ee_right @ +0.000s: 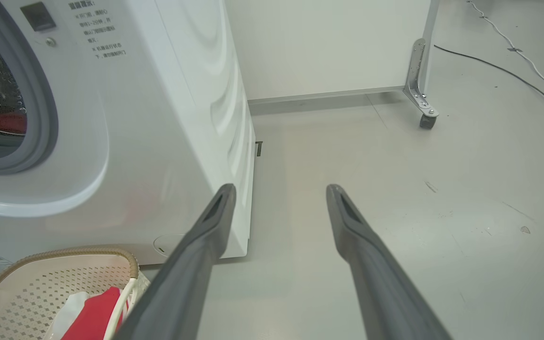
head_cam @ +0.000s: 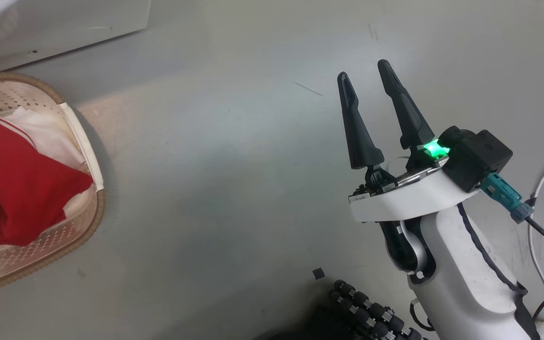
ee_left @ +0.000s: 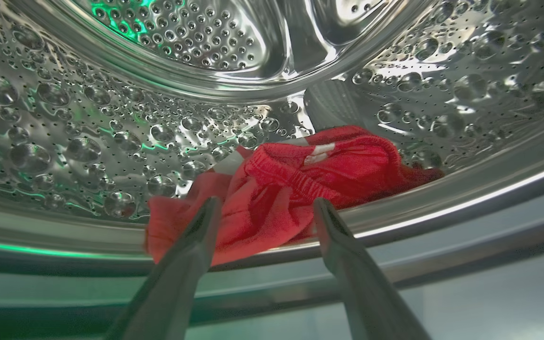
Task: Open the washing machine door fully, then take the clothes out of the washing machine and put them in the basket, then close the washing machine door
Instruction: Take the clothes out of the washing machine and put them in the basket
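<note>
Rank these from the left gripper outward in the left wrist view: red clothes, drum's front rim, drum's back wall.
1. Red clothes, between the left gripper's open fingertips, and the drum's front rim they drape over, just below the fingertips: too close to call.
2. Drum's back wall: top of the view, deep behind the clothes, farthest.

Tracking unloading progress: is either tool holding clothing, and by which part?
Nothing is held. The left tool is open, just before the red garment in the drum; the right tool is open above the floor.
</note>
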